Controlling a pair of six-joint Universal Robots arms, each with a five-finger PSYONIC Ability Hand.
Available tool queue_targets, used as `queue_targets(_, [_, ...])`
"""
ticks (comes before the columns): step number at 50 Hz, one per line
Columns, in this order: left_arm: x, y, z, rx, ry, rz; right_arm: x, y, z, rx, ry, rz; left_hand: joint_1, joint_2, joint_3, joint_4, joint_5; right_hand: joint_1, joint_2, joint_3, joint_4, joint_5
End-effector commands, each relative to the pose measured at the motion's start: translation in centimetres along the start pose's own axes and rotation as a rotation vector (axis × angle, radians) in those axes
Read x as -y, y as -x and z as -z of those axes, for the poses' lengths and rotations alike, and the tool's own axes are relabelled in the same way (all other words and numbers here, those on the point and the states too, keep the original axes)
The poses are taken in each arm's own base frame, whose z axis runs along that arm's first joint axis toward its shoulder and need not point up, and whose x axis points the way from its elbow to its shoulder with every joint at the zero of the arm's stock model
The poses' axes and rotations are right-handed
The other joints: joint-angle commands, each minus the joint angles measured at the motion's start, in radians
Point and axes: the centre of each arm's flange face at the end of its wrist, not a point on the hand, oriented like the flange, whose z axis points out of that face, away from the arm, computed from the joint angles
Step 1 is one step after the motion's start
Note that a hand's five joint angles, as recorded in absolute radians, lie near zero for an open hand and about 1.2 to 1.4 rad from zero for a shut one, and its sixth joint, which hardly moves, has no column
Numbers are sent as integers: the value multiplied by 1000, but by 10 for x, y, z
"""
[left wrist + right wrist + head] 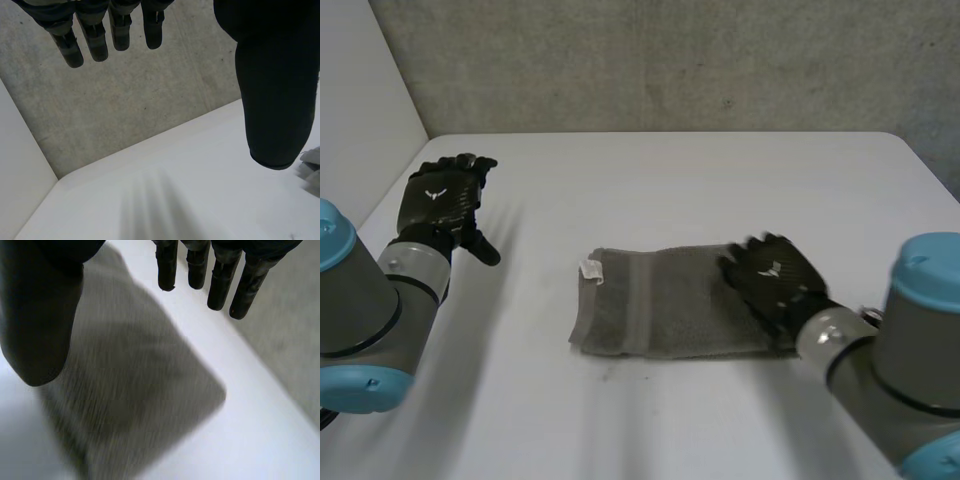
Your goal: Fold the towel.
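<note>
Grey towel [660,305] lay folded; we feared our open right hand [775,278], over its end, might drag it askew; left hand [440,195] open too.

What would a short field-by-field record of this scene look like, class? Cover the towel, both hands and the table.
towel: grey towel, flat rectangle in the middle of the table
tag: white tag at the towel's far corner, on the left hand's side
left hand: left hand open, holding nothing, well apart from the towel
right hand: right hand open, over the towel's end on its own side; contact unclear
table: white table
</note>
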Motion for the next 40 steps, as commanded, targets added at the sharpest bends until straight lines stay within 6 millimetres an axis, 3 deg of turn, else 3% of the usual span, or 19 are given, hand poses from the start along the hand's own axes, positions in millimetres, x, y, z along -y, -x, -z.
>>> queue_targets(1, [-1, -2, 1, -6, 4, 0, -48, -13, 0, -12, 146, -24, -2, 9, 8, 9, -30, 190, 184, 181, 163, 189])
queue_targets(4, [-1, -2, 1, -6, 4, 0, -53, -14, -3, -19, 152, -2, -2, 9, 8, 9, -30, 409, 403, 400, 382, 408])
queue_targets(8, [-1, -2, 1, -6, 5, 0, -59, -17, -13, -35, 156, 85, -2, 9, 8, 9, -30, 1160, 1153, 1151, 1132, 1159])
queue_targets(13, [1, -2, 1, -5, -1, 0, -40, -36, -25, -128, 103, 164, -2, 9, 8, 9, -30, 1162, 1156, 1154, 1135, 1161])
queue_targets(15, [4, -3, 2, -8, -10, 1, -12, -34, -28, -152, 22, 210, -2, 9, 8, 9, -30, 1162, 1156, 1154, 1135, 1161])
queue_targets(16, [4, -3, 2, -8, -10, 1, -11, -34, -28, -152, 22, 210, -2, 9, 8, 9, -30, 1162, 1156, 1154, 1135, 1161])
queue_targets(18, [10, -9, 4, -27, -29, 1, 38, -1, -25, -93, -146, 270, -2, 9, 8, 9, -30, 1162, 1156, 1154, 1135, 1161])
queue_targets(21, [18, -13, 5, -36, -52, 0, 55, 17, -25, -56, -205, 293, -2, 9, 8, 9, -30, 1162, 1156, 1154, 1135, 1161])
queue_targets(23, [38, -18, 7, -50, -114, 6, 79, 56, -25, 26, -297, 359, -2, 9, 8, 9, -30, 1162, 1156, 1154, 1135, 1161])
queue_targets(24, [38, -18, 7, -50, -114, 6, 79, 56, -25, 27, -297, 359, -2, 9, 8, 9, -30, 1162, 1156, 1154, 1135, 1161])
queue_targets(26, [49, -20, 8, -58, -141, 9, 90, 97, -22, 147, -374, 481, -2, 9, 8, 9, -30, 1162, 1156, 1154, 1135, 1161])
queue_targets(27, [62, -26, 10, -74, -182, 13, 90, 98, -22, 147, -374, 481, -2, 9, 8, 9, -30, 1162, 1156, 1154, 1135, 1161])
queue_targets(29, [73, -31, 12, -90, -210, 18, 79, 136, -18, 297, -395, 578, -2, 9, 8, 9, -30, 1162, 1156, 1154, 1135, 1161])
queue_targets(35, [98, -50, 24, -149, -230, 32, 60, 153, -16, 394, -329, 609, -2, 9, 8, 9, -30, 1162, 1156, 1154, 1135, 1161])
queue_targets(36, [98, -50, 24, -149, -230, 33, 58, 151, -16, 382, -306, 594, -2, 9, 8, 9, -30, 1158, 1151, 1149, 1130, 1157])
queue_targets(37, [100, -53, 25, -159, -222, 34, 61, 145, -15, 353, -288, 561, -2, 9, 8, 9, -30, 704, 698, 695, 677, 703])
queue_targets(38, [100, -57, 27, -171, -210, 39, 61, 145, -15, 352, -288, 560, -2, 9, 8, 9, -30, 700, 693, 691, 672, 699])
queue_targets(39, [100, -57, 27, -172, -210, 39, 66, 138, -12, 326, -281, 508, -2, 9, 8, 9, -30, 188, 182, 179, 161, 187])
queue_targets(40, [101, -61, 28, -184, -203, 54, 66, 138, -12, 326, -281, 508, -2, 9, 8, 9, -30, 183, 177, 174, 156, 182])
